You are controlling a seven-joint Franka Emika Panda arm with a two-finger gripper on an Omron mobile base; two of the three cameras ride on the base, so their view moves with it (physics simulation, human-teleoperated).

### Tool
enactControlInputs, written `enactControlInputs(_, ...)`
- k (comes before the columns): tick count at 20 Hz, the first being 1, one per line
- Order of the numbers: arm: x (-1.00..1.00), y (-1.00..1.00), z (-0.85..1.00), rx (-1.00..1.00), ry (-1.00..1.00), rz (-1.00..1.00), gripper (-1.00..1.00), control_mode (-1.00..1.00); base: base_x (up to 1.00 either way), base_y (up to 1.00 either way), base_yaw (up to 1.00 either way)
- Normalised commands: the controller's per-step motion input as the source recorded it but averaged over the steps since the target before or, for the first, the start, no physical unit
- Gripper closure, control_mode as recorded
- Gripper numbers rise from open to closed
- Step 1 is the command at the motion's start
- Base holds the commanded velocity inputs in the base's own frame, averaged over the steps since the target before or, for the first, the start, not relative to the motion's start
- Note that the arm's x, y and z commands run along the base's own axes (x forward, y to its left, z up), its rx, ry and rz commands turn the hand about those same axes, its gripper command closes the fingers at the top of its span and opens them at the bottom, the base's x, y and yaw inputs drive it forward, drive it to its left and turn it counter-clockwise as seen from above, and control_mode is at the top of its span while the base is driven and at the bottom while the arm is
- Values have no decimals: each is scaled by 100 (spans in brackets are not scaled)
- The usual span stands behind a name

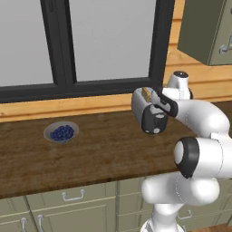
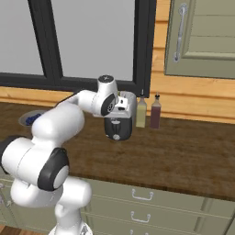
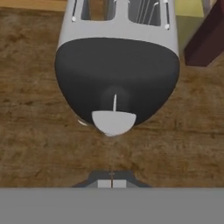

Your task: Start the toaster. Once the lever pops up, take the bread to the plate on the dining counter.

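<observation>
Closed gripper poised above the toaster's lever end

The rounded dark grey and silver toaster [image 3: 117, 65] is seen near the back of the brown wood-plank counter [image 1: 99, 154], a tan bread slice [image 1: 146, 93] in its slot. The gripper [image 3: 112, 183] is held shut just before its pale lever knob [image 3: 113, 122]. Two bottles [image 2: 148, 112] are set close beside it; open board is left toward the grey bowl of blue berries [image 1: 61, 132].

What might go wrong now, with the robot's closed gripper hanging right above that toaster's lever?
The shut gripper sits just over the toaster's rounded lever; a push slightly off centre might slide off it, and the toaster would not start.

A hard push might shove the toaster towards the two bottles standing close beside it and tip them over.

Bread pokes out of a slot near the hand, so a careless move might knock it.
</observation>
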Motion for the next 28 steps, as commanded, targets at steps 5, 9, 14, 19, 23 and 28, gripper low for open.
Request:
enactControlInputs(5, 43, 0, -16, 0, 0, 0, 100, -100, 0, 0, 0)
enactControlInputs(9, 33, 0, -15, 0, 0, 0, 100, -100, 0, 0, 0)
enactControlInputs(14, 21, -1, -20, 0, 0, 0, 100, -100, 0, 0, 0)
enactControlInputs(19, 11, 0, -29, 0, -1, 0, 100, -100, 0, 0, 0)
enactControlInputs(23, 0, 0, -39, 0, 0, 0, 100, -100, 0, 0, 0)
enactControlInputs(28, 0, 0, -39, -1, 0, 0, 100, -100, 0, 0, 0)
